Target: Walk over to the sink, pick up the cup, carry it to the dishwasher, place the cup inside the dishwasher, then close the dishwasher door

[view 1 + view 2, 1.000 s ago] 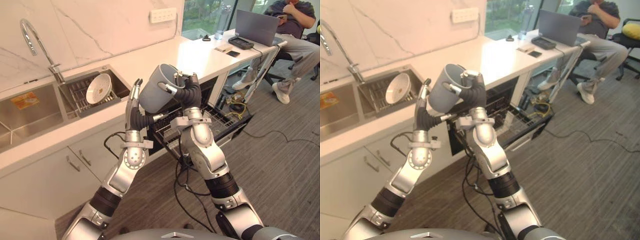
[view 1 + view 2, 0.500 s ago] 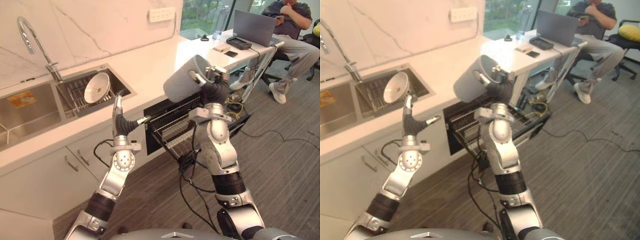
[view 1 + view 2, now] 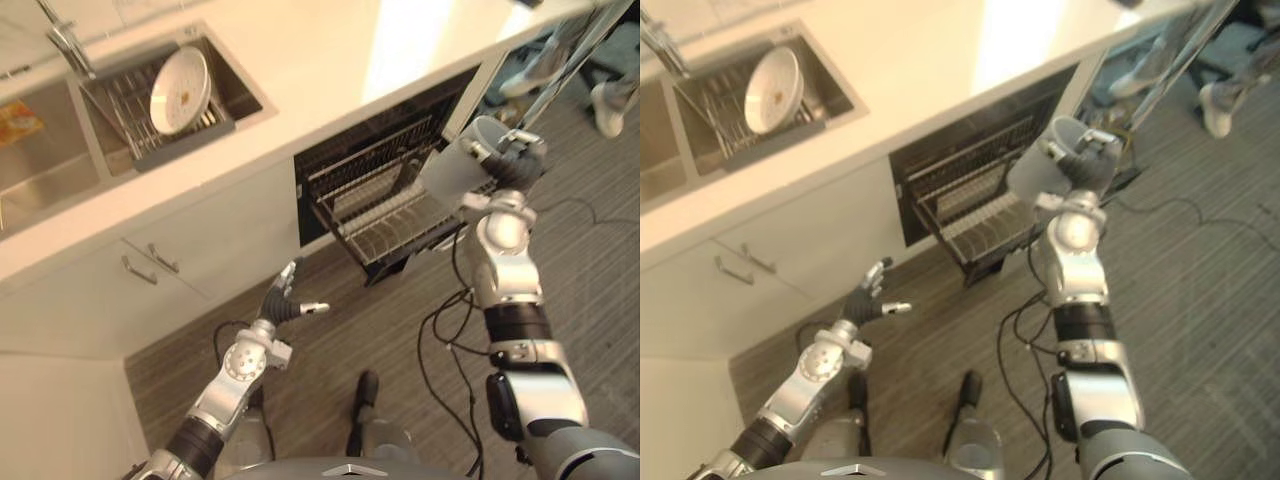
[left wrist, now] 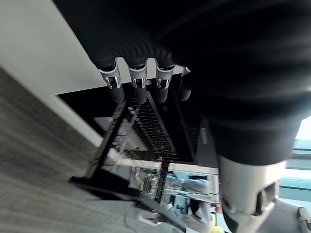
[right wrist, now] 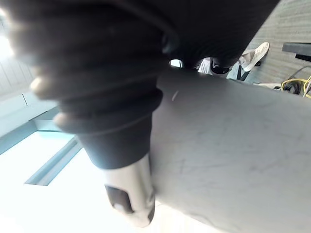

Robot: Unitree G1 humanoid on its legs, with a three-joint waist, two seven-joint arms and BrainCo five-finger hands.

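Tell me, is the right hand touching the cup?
Touching. In the left eye view the right hand has its fingers curled round the cup, with no gap between them.

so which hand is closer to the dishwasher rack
Right. The right hand, curled round the cup, is beside the rack; the left hand is open over the floor, apart.

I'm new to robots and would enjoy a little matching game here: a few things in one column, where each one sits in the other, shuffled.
Things:
1. grey cup
2. white bowl
3. dishwasher rack
4. left hand

Places:
A. leaning in the sink's wire basket
B. pulled out from under the counter
C. held in the right hand
D. open, low over the floor

Pairs: 1-C, 2-A, 3-B, 4-D
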